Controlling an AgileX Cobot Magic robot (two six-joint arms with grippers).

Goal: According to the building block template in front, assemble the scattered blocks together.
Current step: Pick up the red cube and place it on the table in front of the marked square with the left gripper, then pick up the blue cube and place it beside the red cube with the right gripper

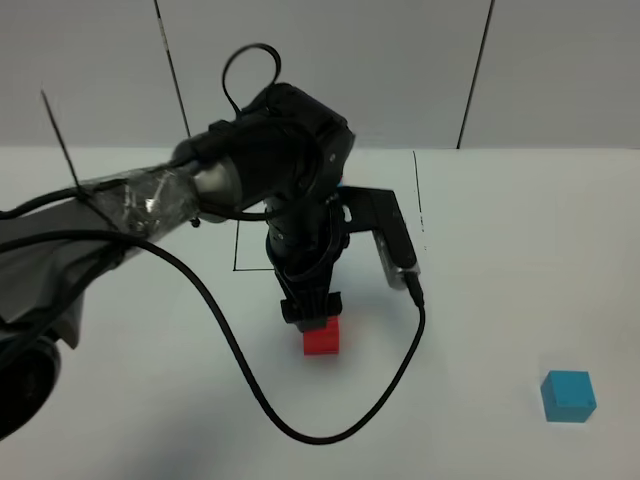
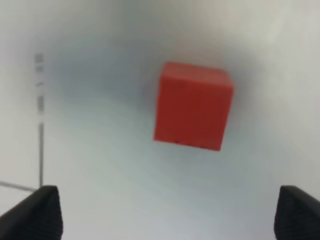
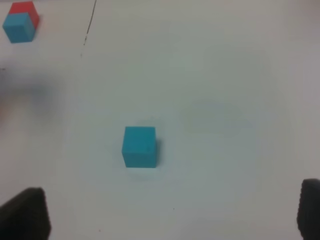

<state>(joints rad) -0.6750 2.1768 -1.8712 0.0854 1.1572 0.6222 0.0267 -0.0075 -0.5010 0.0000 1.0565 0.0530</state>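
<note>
The loose red cube [image 1: 322,338] sits on the white table near the middle. My left gripper [image 1: 311,311] hangs just above and behind it. In the left wrist view the gripper [image 2: 167,215] is open, its fingertips [image 2: 37,212] wide apart, with the red cube [image 2: 192,106] ahead between them and untouched. The loose cyan cube [image 1: 568,395] sits at the front right. In the right wrist view it [image 3: 139,146] lies ahead of my open right gripper [image 3: 167,212]. The red-cyan template [image 3: 20,22] shows far off in that view. My left arm hides it in the high view.
Thin black lines [image 1: 417,200] mark a rectangle on the table behind the red cube, and two lines show in the left wrist view [image 2: 40,125]. A black cable [image 1: 250,380] loops over the table in front of the left arm. White wall panels stand behind.
</note>
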